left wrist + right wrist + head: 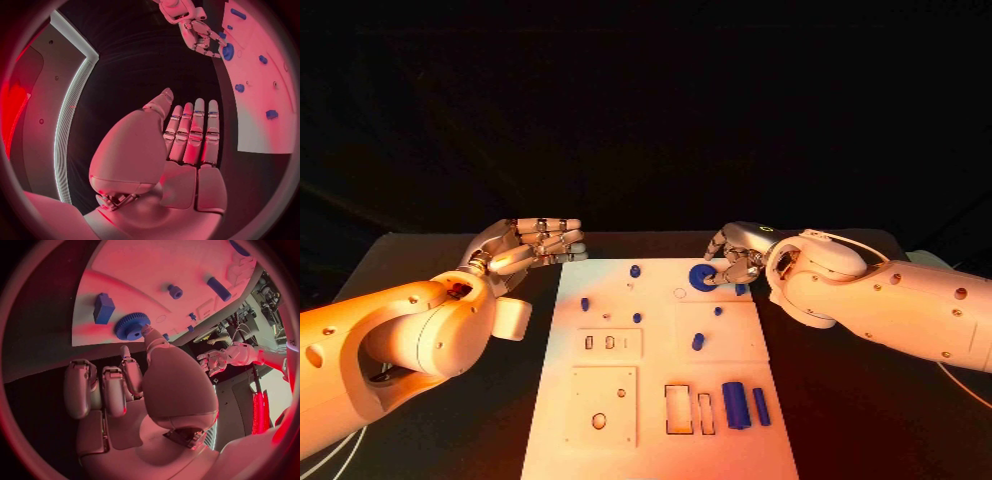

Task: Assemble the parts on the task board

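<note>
The white task board [661,380] lies in the middle of the black table. A blue gear [702,277] sits near the board's far right edge. My right hand [737,262] is at the gear's right side and touches it with the thumb. The right wrist view shows the thumb tip on the gear [131,326], with the other fingers [103,390] curled in. My left hand [531,245] hovers off the board's far left corner, fingers straight and side by side, holding nothing. Two long blue bars [737,404] lie at the board's near right.
Small blue pegs [635,270] [584,303] [698,341] stand scattered over the board's far half. A blue block [103,307] sits beside the gear. Rectangular slots [678,410] and cut-out plates [603,405] are on the near half. Bare black table [862,400] flanks the board.
</note>
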You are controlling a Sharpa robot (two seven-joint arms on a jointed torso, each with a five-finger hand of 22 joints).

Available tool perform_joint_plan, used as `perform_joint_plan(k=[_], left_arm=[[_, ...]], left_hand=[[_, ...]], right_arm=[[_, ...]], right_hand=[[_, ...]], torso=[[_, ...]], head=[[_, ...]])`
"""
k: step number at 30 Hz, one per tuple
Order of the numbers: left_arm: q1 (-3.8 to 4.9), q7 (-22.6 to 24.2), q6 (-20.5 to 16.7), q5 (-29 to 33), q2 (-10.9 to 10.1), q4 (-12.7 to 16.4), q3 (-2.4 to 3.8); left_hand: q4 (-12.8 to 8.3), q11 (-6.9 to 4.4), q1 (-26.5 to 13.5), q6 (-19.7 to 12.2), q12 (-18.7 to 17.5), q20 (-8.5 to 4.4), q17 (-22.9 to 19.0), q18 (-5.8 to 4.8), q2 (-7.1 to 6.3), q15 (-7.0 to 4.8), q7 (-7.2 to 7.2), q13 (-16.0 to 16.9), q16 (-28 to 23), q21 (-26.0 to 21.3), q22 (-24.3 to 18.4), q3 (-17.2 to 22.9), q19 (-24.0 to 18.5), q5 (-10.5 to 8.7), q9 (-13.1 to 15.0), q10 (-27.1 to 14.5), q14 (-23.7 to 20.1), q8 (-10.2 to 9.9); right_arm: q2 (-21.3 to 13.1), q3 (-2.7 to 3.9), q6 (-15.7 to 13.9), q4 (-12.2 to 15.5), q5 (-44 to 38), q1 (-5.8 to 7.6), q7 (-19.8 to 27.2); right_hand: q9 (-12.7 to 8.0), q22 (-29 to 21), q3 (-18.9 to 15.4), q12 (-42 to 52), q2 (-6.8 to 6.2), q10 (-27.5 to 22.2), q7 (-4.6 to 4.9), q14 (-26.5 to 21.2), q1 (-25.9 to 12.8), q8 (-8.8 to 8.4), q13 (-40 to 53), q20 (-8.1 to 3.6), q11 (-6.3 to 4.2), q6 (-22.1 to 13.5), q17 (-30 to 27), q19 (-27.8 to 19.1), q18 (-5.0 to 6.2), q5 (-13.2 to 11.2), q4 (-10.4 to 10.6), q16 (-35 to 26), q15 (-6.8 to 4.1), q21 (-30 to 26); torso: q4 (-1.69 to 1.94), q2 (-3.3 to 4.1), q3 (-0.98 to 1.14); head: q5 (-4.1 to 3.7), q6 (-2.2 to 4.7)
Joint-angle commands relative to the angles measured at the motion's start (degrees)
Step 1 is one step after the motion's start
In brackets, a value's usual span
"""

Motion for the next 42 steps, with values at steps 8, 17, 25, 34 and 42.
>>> perform_joint_plan(k=[8,17,25,34,42], left_arm=[[0.07,0.14,1.17,0.12,0.3,-0.19,0.04],[0.07,0.05,1.21,0.12,0.33,-0.21,0.04],[0.07,0.0,1.24,0.12,0.32,-0.23,0.04],[0.07,-0.12,1.27,0.12,0.3,-0.27,0.04],[0.07,-0.17,1.3,0.12,0.35,-0.32,0.04]], left_hand=[[-0.08,0.42,-0.21,0.06,-0.2,0.04,0.0,0.7,0.07,0.19,0.3,-0.04,-0.27,-0.2,-0.05,0.33,-0.27,0.01,-0.06,-0.04,-0.23,-0.29],[-0.1,0.42,-0.21,0.06,-0.25,0.05,0.01,0.71,0.07,0.2,0.3,-0.04,-0.32,-0.21,-0.07,0.35,-0.27,0.01,-0.05,-0.05,-0.2,-0.32],[-0.1,0.42,-0.21,0.06,-0.25,0.05,0.01,0.71,0.07,0.2,0.3,-0.04,-0.32,-0.21,-0.07,0.35,-0.27,0.01,-0.05,-0.05,-0.2,-0.32],[-0.13,0.42,-0.18,0.05,-0.29,0.05,0.02,0.72,0.1,0.19,0.3,-0.03,-0.35,-0.21,-0.09,0.38,-0.26,0.02,-0.05,-0.06,-0.18,-0.35],[-0.18,0.42,-0.09,0.06,-0.33,0.05,0.03,0.73,0.15,0.19,0.3,-0.03,-0.39,-0.21,-0.1,0.46,-0.25,0.03,-0.04,-0.06,-0.15,-0.38]], right_arm=[[0.77,0.0,2.69,-0.86,0.4,-0.44,-0.09],[1.2,0.0,3.13,-1.09,0.45,-0.58,0.04],[1.6,-0.02,3.35,-1.68,-0.23,-0.69,-0.22],[1.83,-0.03,0.4,-1.12,-6.49,-1.04,-0.7],[1.87,-0.03,-2.37,-0.14,-10.5,-1.2,-1.14]], right_hand=[[0.23,4.17,-0.1,1.2,0.35,0.87,0.04,5.11,0.79,0.84,1.42,0.01,0.15,-0.52,11.1,0.6,-1.11,0.31,0.72,0.47,0.47,0.58],[0.5,4.47,-0.09,2.49,0.72,1.52,-0.08,5.17,1.05,1.67,2.74,0.04,0.09,-0.03,11.43,0.74,-1.16,0.75,1.13,0.63,0.45,0.73],[0.86,5.0,0.68,4.04,1.69,2.47,-0.41,5.23,2.32,2.84,4.37,-0.08,-0.2,1.36,11.76,1.03,-1.25,1.21,0.87,0.77,0.25,1.03],[1.25,6.3,4.0,6.23,3.36,4.15,-1.9,5.33,4.95,4.3,6.77,-0.9,-1.48,5.58,12.23,1.85,-1.53,-1.1,-0.41,0.97,-0.79,1.88],[1.28,7.07,4.85,6.91,3.2,4.75,-2.33,5.39,4.62,4.35,7.53,-1.26,-1.86,6.72,12.46,2.37,-1.72,-1.13,-0.3,1.07,-1.14,2.42]], torso=[[0.05,-0.04,0.05],[0.07,0.01,0.04],[0.09,0.03,0.07],[0.1,0.01,0.05],[0.1,0.02,0.07]], head=[[-0.03,-0.43],[0.01,-0.58],[0.01,-0.75],[0.03,-0.81],[0.05,-0.7]])
